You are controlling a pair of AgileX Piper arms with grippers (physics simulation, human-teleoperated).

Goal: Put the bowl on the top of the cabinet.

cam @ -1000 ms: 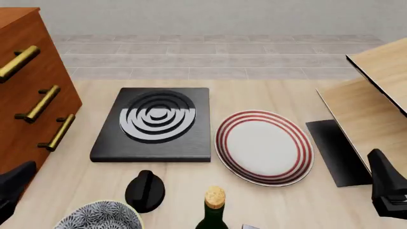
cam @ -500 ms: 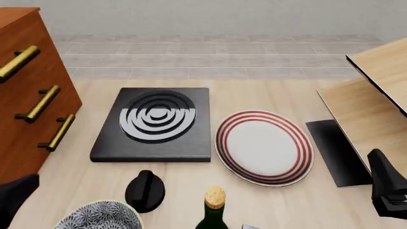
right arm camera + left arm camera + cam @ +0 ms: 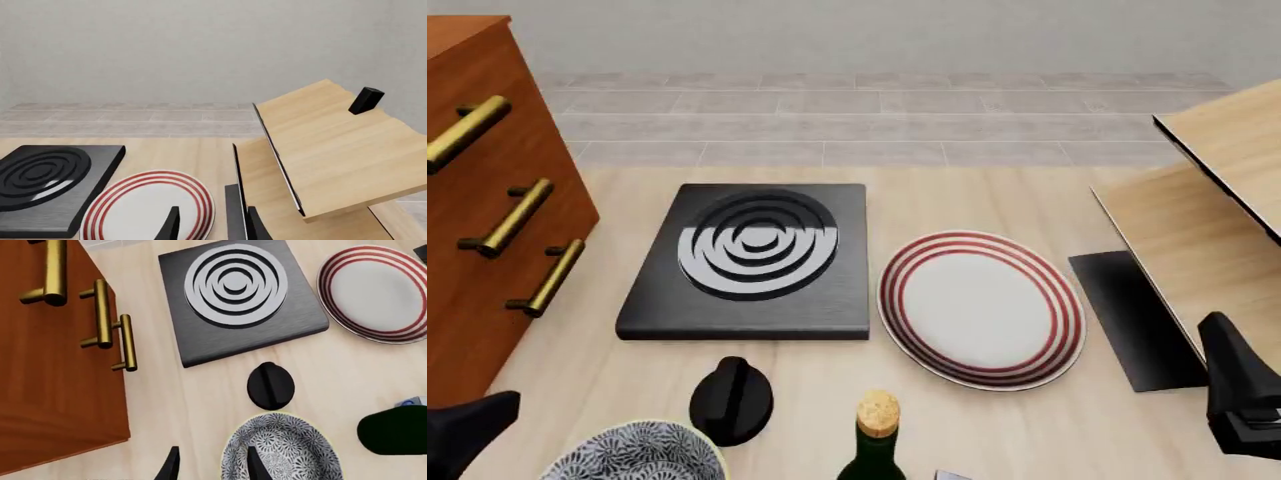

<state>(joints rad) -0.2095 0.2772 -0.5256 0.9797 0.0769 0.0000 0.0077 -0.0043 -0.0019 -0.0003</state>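
Only floral bowl (image 3: 280, 450), unlabelled bottle (image 3: 874, 440)

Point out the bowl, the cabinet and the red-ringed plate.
bowl (image 3: 283, 450): left wrist view, patterned inside.
cabinet (image 3: 494, 150): front view, drawer front.
red-ringed plate (image 3: 981, 305): front view, white centre.

Glossy wooden cabinet (image 3: 487, 190), brass-looking handles (image 3: 510, 217), perhaps ceramic bowl (image 3: 280, 450).

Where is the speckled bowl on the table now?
In the front view the bowl sits at the near left edge of the table, beside the black knob and left of the corked bottle.
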